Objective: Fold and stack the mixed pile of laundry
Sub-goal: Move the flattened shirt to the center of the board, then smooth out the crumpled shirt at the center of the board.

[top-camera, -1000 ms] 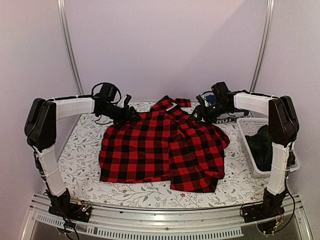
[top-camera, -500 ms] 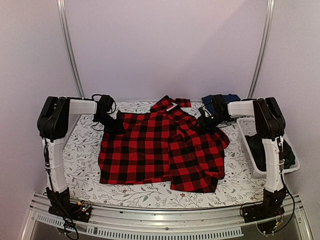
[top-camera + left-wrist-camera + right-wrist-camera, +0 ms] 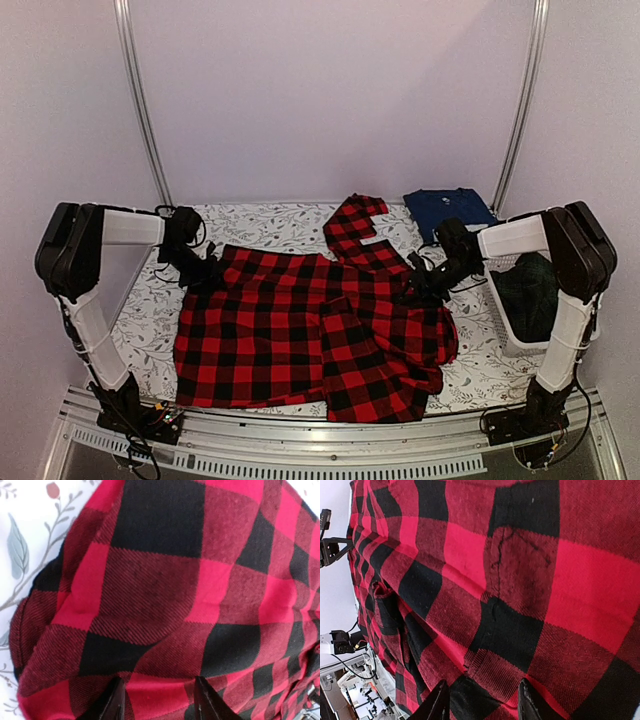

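Floral table cloth (image 3: 270,220): left hand (image 3: 197,272), right hand (image 3: 420,285) open at flannel shirt (image 3: 300,330); only overhead shows basket (image 3: 498,310).

Floral-clothed table (image 3: 270,222)
A checked shirt (image 3: 300,320) is spread across the middle; a navy garment (image 3: 447,207) is laid at the far right corner, a white basket (image 3: 503,322) at the right edge.

Looking like a robot lab booth: plain lilac wall panels (image 3: 330,90) and silver metal poles (image 3: 142,100) are boxing in the floral-cloth tabletop (image 3: 270,215).
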Controlling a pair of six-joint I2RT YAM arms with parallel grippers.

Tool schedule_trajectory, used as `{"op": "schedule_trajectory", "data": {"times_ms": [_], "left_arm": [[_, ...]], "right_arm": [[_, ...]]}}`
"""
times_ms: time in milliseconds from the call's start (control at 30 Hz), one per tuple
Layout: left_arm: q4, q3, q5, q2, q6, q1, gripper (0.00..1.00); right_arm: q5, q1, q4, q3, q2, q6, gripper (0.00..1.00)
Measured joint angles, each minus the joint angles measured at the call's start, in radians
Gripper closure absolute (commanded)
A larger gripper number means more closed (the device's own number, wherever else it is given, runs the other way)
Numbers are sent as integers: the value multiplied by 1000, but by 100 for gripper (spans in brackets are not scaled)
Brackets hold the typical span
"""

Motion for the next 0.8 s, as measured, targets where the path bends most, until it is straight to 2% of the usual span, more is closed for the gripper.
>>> {"op": "schedule_trajectory", "data": {"times_ms": [67,167,300,433,600,700,800], "left_arm": [[-9,21,12,0,9,5,40],[-18,96,24,0,25,14,34],[-13,274,47,29,42,34,31],[-6,447,56,120,49,61,29],[-13,532,91,219,63,73,31],[-7,501,169,218,105,58,30],[8,433,259,169,159,-5,27]], "right_arm": [[7,-8,-31,32,-1,-1,54],[29,-53,-72,173,23,-5,54],[67,-98,-87,452,128,-30,53],[97,-106,-106,615,243,-54,53],[125,-96,-162,713,373,-74,53],[127,-87,-189,702,398,-89,50],[113,-77,-192,637,384,-99,46]]}}
